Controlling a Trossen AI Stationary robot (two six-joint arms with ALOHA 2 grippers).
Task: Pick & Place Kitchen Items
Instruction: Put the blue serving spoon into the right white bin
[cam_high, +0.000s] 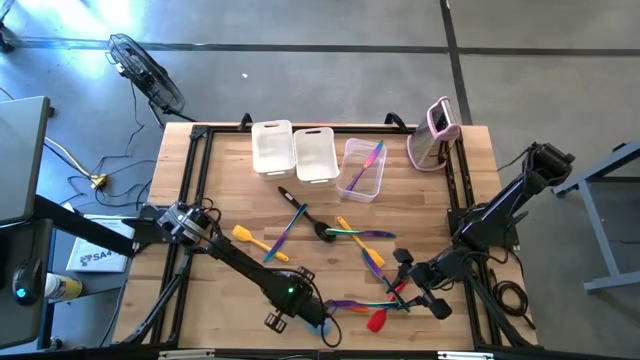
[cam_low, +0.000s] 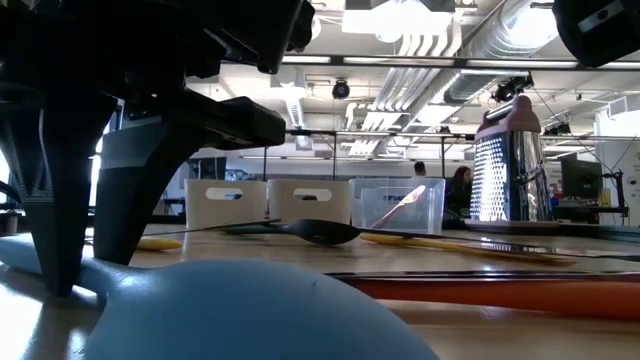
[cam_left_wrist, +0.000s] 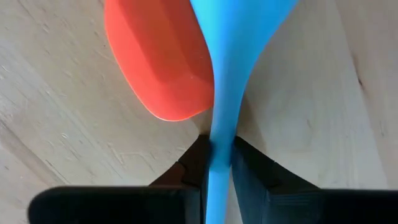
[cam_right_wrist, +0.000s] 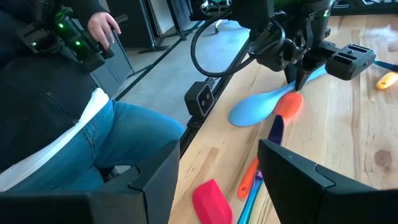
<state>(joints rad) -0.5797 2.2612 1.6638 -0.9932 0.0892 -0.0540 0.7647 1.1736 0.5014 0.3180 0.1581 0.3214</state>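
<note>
A light blue spoon (cam_right_wrist: 254, 111) lies near the table's near edge, its bowl (cam_low: 250, 310) on the wood. My left gripper (cam_right_wrist: 303, 78) stands over it, pointing down and shut on its handle. An orange spatula head (cam_left_wrist: 155, 62) lies right beside the spoon, and a purple handle (cam_right_wrist: 277, 127) lies close by. In the high view my left arm (cam_high: 300, 305) partly hides the spoon. My right gripper (cam_high: 412, 290) hovers open at the near right, above a red spatula (cam_right_wrist: 211, 199) and other utensils, touching nothing. My left gripper pinches the light blue spoon's handle (cam_left_wrist: 219, 127) between its two fingers, close behind the bowl. The fingers (cam_left_wrist: 249, 168) come from above, pointing down, and lie across the handle. The spoon lies flat on the table.
More utensils (cam_high: 350, 235) are scattered across the table's middle. Two white tubs (cam_high: 272, 145) and a clear tub (cam_high: 362, 168) with a utensil inside stand at the far edge, an upright grater (cam_low: 505, 165) to their right. A person (cam_right_wrist: 93, 137) sits off the near edge.
</note>
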